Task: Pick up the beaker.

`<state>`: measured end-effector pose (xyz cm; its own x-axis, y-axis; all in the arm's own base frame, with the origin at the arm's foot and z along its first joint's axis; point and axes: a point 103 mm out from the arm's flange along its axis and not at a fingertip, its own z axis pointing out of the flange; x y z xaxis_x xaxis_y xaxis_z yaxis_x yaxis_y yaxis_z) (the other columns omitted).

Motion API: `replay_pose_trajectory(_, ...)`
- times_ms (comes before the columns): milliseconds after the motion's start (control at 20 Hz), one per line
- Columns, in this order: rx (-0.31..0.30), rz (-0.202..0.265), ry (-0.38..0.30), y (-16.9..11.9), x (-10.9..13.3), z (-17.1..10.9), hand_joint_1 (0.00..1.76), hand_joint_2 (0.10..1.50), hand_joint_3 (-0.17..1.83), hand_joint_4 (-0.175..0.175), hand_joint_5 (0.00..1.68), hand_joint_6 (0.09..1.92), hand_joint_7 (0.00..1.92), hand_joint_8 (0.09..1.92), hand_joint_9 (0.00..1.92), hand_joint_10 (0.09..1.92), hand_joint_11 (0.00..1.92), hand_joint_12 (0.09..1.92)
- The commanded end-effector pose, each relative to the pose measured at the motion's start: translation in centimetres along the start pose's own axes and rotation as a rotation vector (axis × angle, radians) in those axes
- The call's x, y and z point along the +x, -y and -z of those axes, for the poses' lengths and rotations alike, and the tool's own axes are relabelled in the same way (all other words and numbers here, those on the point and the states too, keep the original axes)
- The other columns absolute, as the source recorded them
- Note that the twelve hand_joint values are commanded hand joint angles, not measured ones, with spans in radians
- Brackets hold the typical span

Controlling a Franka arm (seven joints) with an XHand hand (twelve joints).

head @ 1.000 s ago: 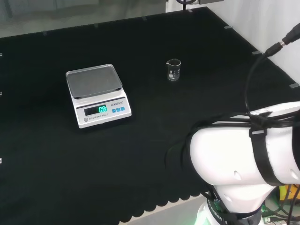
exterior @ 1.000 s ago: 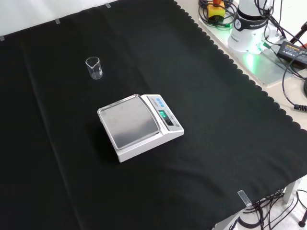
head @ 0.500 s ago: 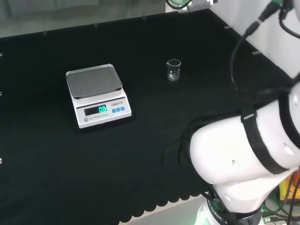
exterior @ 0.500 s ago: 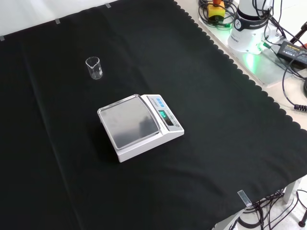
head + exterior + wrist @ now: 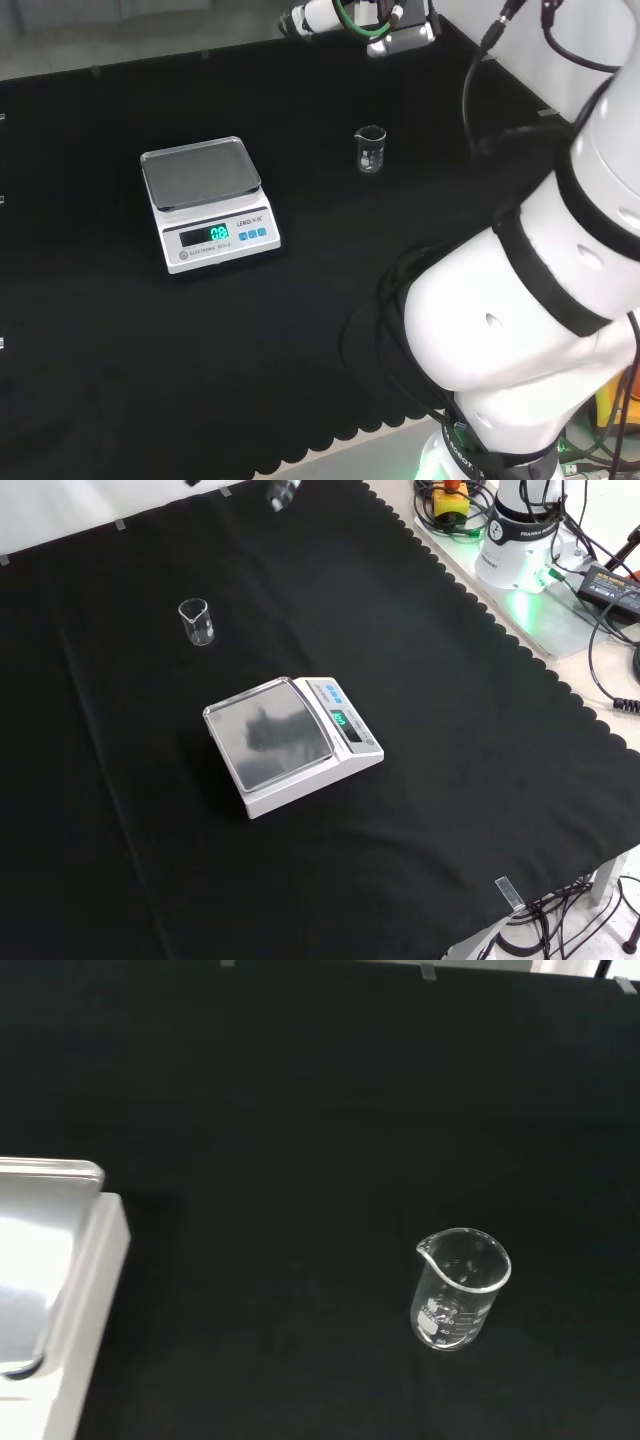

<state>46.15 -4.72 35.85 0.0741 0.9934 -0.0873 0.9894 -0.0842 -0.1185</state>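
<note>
Beaker (image 5: 370,150) stands upright on black cloth (image 5: 330,230), well apart from the scale (image 5: 207,203). Hand (image 5: 310,17) is up high; can't tell abt its fingers.

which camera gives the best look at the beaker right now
The wrist view: the beaker is close and large, upright on the cloth, spout and markings plain. The head view and front view show it small and far off.
</note>
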Motion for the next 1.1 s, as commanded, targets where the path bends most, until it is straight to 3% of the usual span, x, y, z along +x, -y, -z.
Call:
replay_pose_trajectory(50,0.005,-0.029,0.007,-6.4,-3.2,-3.4,0.14,0.76,0.14,-0.063,0.24,0.09,0.12,0.63,0.51,0.09,0.37,1.40)
replay_pose_trajectory(350,0.024,-0.042,0.036,-9.5,-5.3,-6.2,0.15,0.76,0.13,-0.065,0.27,0.09,0.13,0.64,0.52,0.09,0.38,1.40)
replay_pose_trajectory(600,0.078,-0.075,0.068,-11.2,-7.5,-8.7,0.15,0.75,0.12,-0.064,0.28,0.09,0.13,0.65,0.52,0.09,0.39,1.41)
replay_pose_trajectory(1000,0.142,-0.115,-0.013,-10.2,-10.1,-12.6,0.14,0.74,0.11,-0.067,0.27,0.09,0.13,0.65,0.51,0.09,0.38,1.43)
replay_pose_trajectory(1100,0.151,-0.128,-0.065,-9.5,-10.4,-13.5,0.14,0.74,0.11,-0.067,0.27,0.09,0.13,0.65,0.51,0.09,0.38,1.44)
